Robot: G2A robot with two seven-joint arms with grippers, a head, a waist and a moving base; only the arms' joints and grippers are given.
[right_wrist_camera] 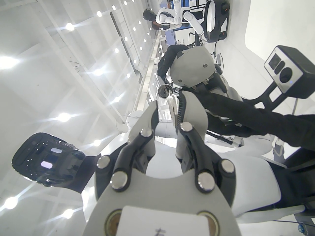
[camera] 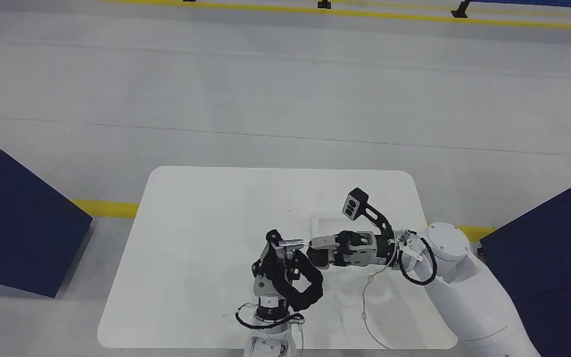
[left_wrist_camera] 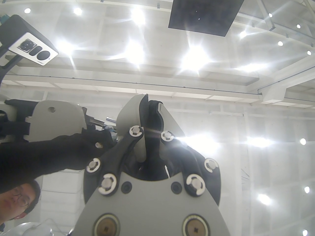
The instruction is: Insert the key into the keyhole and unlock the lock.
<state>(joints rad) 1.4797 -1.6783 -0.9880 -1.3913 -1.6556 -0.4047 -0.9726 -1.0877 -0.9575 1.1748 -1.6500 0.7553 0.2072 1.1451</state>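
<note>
Around the white surface lies a pale grey floor with yellow lines, and a dark blue panel stands at each side. Both my arms meet above the near middle part of the surface.

My left arm comes up from the near edge. My left jaws are closed: in the left wrist view the two black pads press together along their length. From there I cannot tell if anything is between them. In the top view a small dark and silver piece, which I take for the lock, sits just at their tip.

My right arm comes in from the right side, and my right jaws point toward the left ones, very near to them. They stand apart, with a clear gap between the two fingers. The key, thin and silver, lies in this gap against the ribbed pad of one finger, and the other finger does not touch it. Its far end meets the round silver face of the lock, just beside the grey shell of the left jaws. Whether the key is already inside the keyhole, I cannot tell.
</note>
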